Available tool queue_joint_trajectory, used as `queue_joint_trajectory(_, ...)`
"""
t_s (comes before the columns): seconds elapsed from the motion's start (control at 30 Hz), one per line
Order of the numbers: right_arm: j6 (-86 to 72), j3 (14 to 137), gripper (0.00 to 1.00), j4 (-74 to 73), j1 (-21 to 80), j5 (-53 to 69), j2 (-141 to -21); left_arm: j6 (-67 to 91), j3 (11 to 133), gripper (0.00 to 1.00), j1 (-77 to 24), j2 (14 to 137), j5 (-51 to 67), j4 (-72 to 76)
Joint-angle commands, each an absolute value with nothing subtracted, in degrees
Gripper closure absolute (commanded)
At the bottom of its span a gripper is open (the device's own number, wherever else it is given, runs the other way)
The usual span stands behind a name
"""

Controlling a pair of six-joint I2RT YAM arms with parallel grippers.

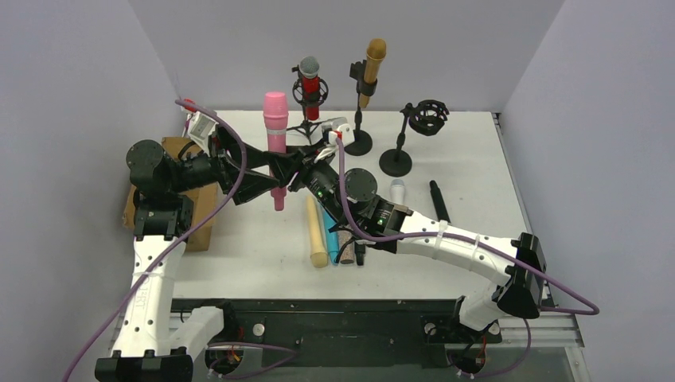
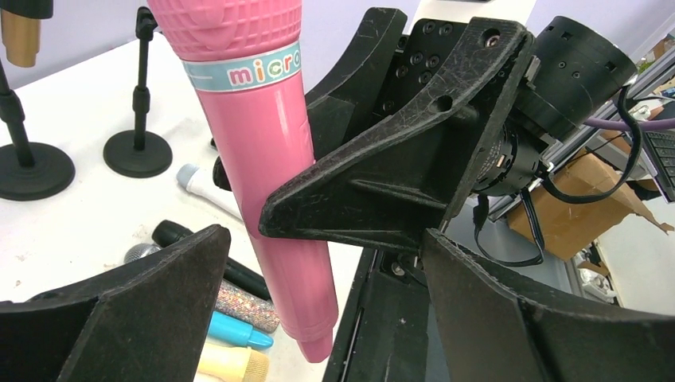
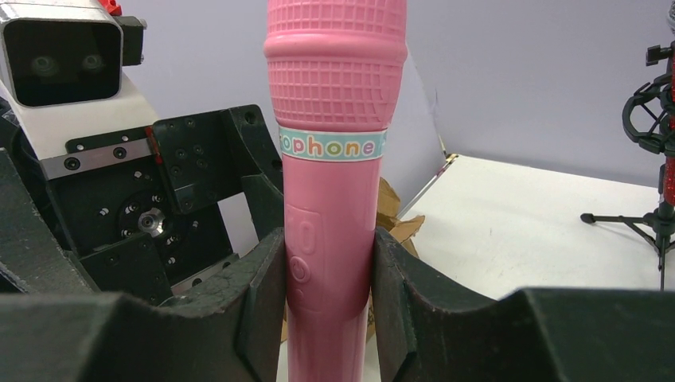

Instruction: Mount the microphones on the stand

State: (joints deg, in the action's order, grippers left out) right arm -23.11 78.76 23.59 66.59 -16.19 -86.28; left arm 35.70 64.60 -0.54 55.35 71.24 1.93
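A pink microphone stands upright in the air above the table's left middle. My right gripper is shut on its handle from both sides. My left gripper is open, its fingers wide on either side of the pink microphone and not touching it. A red microphone sits in a tripod stand and a golden-brown one in a round-base stand. A third stand has an empty clip.
Cream, teal, glittery, white and black microphones lie on the table near the right arm. A cardboard box sits at the left edge. Grey walls enclose the table.
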Motion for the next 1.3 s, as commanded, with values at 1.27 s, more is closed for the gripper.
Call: queue_joint_trajectory(1.27, -28.29, 77.56, 1.00, 39.18, 66.14, -9.02, -80.51, 33.03, 68.95, 0.02, -3.72, 51.87, 66.04, 1.46)
